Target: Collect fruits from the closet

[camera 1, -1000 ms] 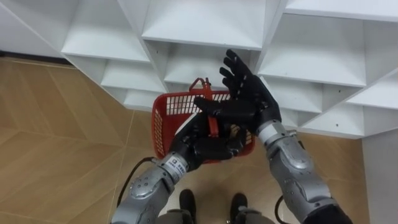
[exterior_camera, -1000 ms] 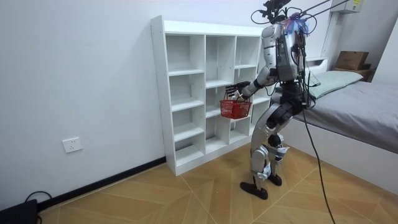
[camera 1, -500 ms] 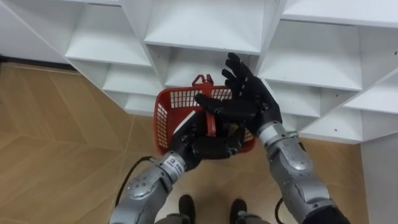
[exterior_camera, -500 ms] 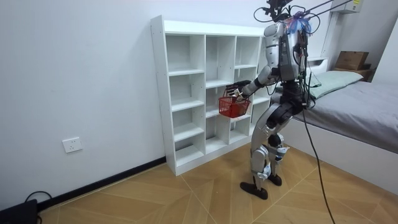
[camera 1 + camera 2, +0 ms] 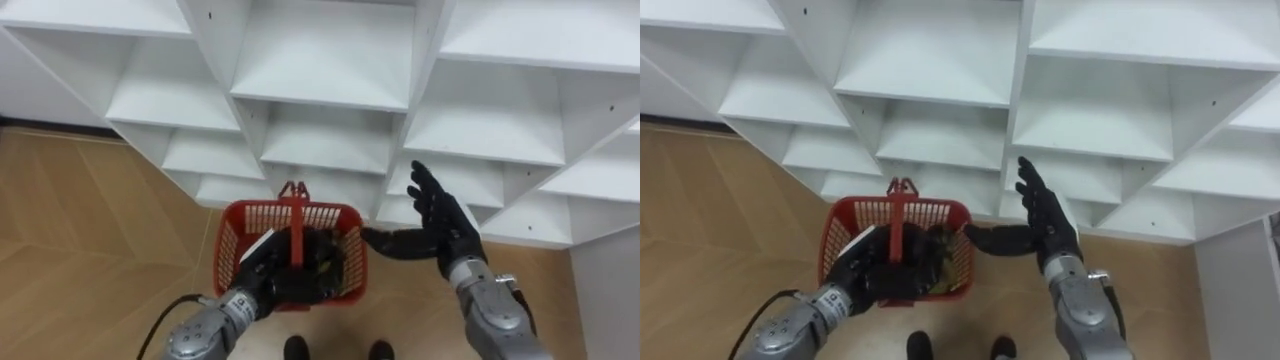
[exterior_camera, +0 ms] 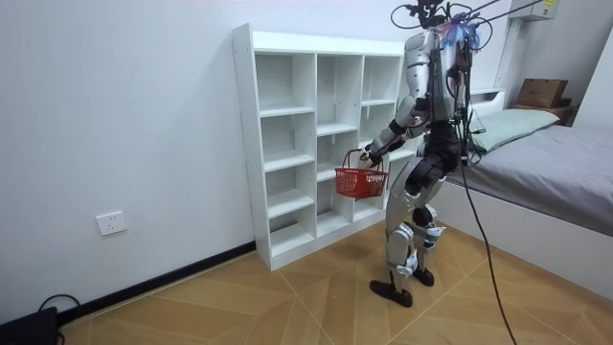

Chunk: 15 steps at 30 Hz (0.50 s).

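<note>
A red plastic basket [image 5: 240, 250] hangs in front of the white closet [image 5: 320, 95], its handle [image 5: 297, 225] upright over the middle. My left hand [image 5: 268, 283] is shut on that handle from below. Something dark lies inside the basket; I cannot tell what it is. To the basket's right, my right hand [image 5: 442, 228] is open, fingers straight up and thumb pointing at the basket without touching it. In the room view I stand upright facing the closet [image 6: 287, 115], and the basket [image 6: 361, 181] hangs at hip height before its middle column.
The closet's compartments near me look bare and white. Wooden floor [image 5: 90, 230] lies below and to the left. In the room view a bed [image 6: 560, 153] stands just behind me at the room view's right.
The basket has dropped lower and now hangs level by its handle. My right hand has come off it and moved out to the right.
</note>
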### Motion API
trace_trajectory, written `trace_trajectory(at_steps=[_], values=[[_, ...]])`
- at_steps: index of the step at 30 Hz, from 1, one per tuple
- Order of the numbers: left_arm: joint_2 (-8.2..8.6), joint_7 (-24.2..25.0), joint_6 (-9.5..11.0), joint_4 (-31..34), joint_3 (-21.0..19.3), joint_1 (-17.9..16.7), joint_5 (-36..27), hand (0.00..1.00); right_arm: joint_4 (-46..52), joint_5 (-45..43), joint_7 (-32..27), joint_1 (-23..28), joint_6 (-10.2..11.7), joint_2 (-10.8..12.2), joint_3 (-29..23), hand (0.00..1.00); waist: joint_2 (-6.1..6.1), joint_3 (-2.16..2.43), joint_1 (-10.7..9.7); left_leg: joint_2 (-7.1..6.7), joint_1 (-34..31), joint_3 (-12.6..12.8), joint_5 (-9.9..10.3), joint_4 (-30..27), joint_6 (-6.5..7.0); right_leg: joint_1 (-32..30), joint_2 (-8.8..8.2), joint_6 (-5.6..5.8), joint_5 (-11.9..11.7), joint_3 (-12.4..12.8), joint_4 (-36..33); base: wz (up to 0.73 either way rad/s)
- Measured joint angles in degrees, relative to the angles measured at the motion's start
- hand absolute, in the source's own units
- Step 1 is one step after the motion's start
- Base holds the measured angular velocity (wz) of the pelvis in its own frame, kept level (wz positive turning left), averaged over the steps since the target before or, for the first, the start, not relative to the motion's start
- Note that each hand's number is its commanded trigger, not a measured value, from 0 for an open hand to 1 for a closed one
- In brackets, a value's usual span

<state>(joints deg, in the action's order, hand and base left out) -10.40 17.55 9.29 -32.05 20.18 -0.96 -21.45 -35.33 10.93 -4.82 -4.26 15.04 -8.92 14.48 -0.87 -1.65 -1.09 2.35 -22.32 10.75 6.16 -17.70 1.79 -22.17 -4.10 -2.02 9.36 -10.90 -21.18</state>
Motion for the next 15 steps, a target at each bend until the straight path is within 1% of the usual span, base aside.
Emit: trace_trajectory(at_steps=[1,2,5,7,9,10,11,12,14,15], values=[[-0.10,0.1,0.0,0.0,-0.7,-0.7,1.3,1.00,0.0,-1.7,-1.2,0.7,0.3,0.0,-0.2,0.00,0.20,0.18,0.0,-0.03,0.3,0.1,0.1,0.2,-0.09,0.3,0.15,0.03,-0.2,0.2,0.5,-0.06],[-0.09,0.1,0.2,-0.7,-1.6,-1.3,2.4,1.00,0.0,-3.0,-2.3,1.4,0.4,-0.1,-0.2,0.00,0.42,0.23,0.0,-0.05,0.9,0.1,0.1,0.5,-0.23,0.8,0.17,0.00,-0.2,0.2,0.6,-0.06],[-0.15,0.0,0.2,-3.2,-3.0,-2.1,4.2,1.00,-0.1,-5.1,-4.4,3.0,0.5,-0.2,-0.2,0.00,0.53,0.27,-0.1,-0.14,3.1,0.3,0.2,1.8,-0.38,2.9,0.27,0.05,-0.1,0.1,1.6,-0.05],[-0.18,-0.2,0.4,-4.7,-4.2,-2.9,5.9,1.00,-0.2,-6.6,-6.4,4.5,0.5,-0.4,-0.2,0.00,0.63,0.35,-0.1,-0.43,4.9,0.6,0.4,2.5,-0.61,4.8,0.58,0.20,0.0,0.1,2.6,0.00],[-0.18,-0.8,0.6,-6.9,-4.4,-3.2,6.5,1.00,-0.5,-6.8,-7.2,5.6,0.5,-0.6,-0.2,0.00,0.66,0.41,0.0,-0.49,6.9,0.5,0.5,3.3,-0.73,7.1,0.83,0.27,0.0,0.0,3.8,0.02],[-0.28,-1.2,0.6,-8.1,-4.5,-3.8,6.6,1.00,-0.6,-7.1,-7.7,6.6,0.5,-0.6,-0.2,0.00,0.72,0.52,-0.2,-0.53,8.4,0.3,0.6,3.8,-0.91,8.8,1.02,0.37,0.0,-0.1,4.9,0.06],[-0.55,-1.6,0.6,-8.7,-4.6,-4.6,6.7,1.00,-1.3,-7.6,-8.1,7.8,0.7,-0.7,-0.3,0.00,0.91,0.80,-0.3,-0.58,9.9,0.1,0.7,4.6,-0.98,10.4,1.25,0.43,0.0,-0.1,5.9,0.05],[-0.68,-1.9,0.6,-8.7,-4.6,-5.2,6.8,1.00,-2.2,-7.9,-8.2,8.1,0.7,-0.7,-0.3,0.00,1.02,0.97,-0.3,-0.58,10.5,0.0,0.7,4.9,-1.04,11.1,1.27,0.47,0.0,-0.1,6.5,0.00],[-0.75,-3.5,0.7,-10.5,-5.3,-6.8,6.7,1.00,-5.7,-8.8,-8.5,9.1,0.6,-0.8,-0.7,0.00,1.24,1.18,-0.1,-0.74,13.9,0.1,0.8,6.5,-1.17,14.4,1.28,0.63,0.1,-0.2,7.8,0.00],[-0.76,-3.7,0.7,-10.8,-5.6,-7.4,6.7,1.00,-6.4,-8.7,-8.7,9.3,0.6,-0.9,-0.7,0.00,1.28,1.22,-0.2,-0.81,14.6,0.2,0.8,6.9,-1.25,15.1,1.28,0.71,0.2,-0.2,8.0,0.00]])
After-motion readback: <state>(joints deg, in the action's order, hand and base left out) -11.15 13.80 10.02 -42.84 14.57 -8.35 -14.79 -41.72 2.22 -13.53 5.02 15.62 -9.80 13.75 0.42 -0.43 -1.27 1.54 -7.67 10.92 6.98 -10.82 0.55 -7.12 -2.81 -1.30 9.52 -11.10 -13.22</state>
